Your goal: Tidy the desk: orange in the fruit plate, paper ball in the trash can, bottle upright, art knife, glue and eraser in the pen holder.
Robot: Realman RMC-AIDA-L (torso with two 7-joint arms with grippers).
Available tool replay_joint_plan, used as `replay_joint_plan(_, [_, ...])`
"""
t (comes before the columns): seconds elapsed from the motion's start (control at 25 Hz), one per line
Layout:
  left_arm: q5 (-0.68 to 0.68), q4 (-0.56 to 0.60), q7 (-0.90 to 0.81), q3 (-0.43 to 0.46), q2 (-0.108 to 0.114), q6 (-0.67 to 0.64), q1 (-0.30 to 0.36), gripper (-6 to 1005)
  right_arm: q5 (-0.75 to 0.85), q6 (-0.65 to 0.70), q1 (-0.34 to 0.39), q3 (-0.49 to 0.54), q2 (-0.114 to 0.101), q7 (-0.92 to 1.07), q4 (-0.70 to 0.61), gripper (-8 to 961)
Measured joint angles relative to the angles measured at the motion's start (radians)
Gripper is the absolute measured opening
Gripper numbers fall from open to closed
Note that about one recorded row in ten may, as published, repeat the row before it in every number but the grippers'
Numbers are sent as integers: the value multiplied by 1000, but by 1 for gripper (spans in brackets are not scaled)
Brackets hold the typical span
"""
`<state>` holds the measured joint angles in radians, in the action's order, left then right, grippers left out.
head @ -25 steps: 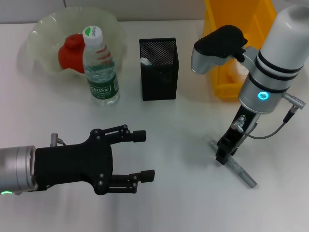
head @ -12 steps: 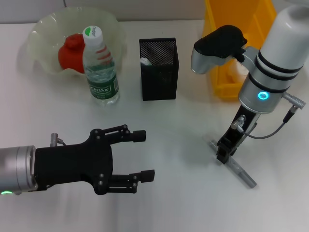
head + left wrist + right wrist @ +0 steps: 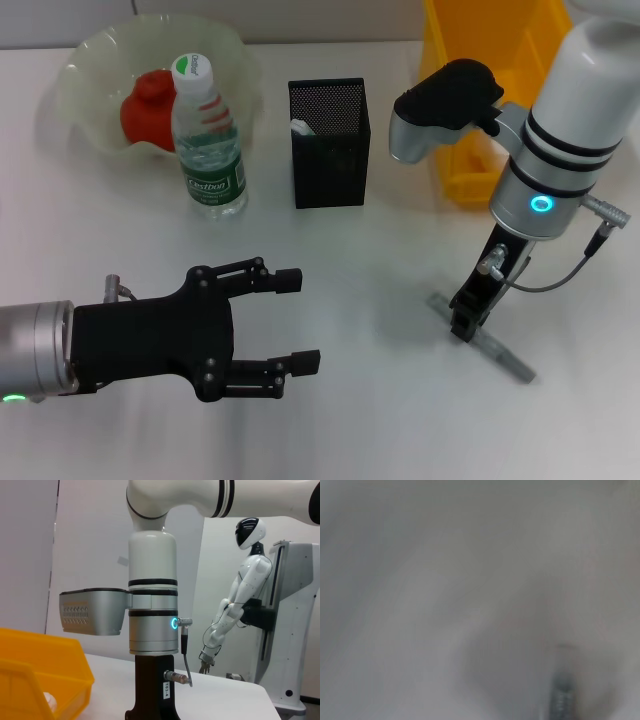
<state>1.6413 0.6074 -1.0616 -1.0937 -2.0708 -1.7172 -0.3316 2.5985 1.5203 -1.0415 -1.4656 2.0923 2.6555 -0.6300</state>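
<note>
Jaws, left: the left gripper (image 3: 302,322) hovers low over the near-left bench (image 3: 380,420), its jaws spread wide with nothing between them.
Jaws, right: the right gripper (image 3: 465,322) points straight down at the near-right bench, its tip at the grey metallic art knife (image 3: 480,338); whether its jaws are closed on the knife cannot be told.
Art knife: lies flat on the bench, slanting from beside the gripper tip out toward the near right; the right wrist view shows only a blurred piece of it (image 3: 563,687).
Orange: the orange (image 3: 147,110) sits inside the fruit plate (image 3: 95,70) at the far left.
Bottle: the bottle (image 3: 207,140) stands upright, white cap up, just in front of the fruit plate.
Pen holder: the pen holder (image 3: 329,143) stands mid-bench to the right of the bottle, with something white showing at its inner left wall.
Trash can: the trash can (image 3: 495,50) stands at the far right behind the right arm; the left wrist view shows its corner (image 3: 45,675) with a small white object inside.
</note>
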Motion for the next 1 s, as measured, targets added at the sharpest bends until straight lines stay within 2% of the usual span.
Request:
replay_joint_plan(0.72, [0, 0, 0, 0, 0, 4, -5, 828, -8, -20, 5, -37, 0, -3, -12, 157])
replay_joint_plan(1.0, [0, 0, 0, 0, 0, 7, -6, 828, -11, -24, 41, -53, 0, -4, -100, 144])
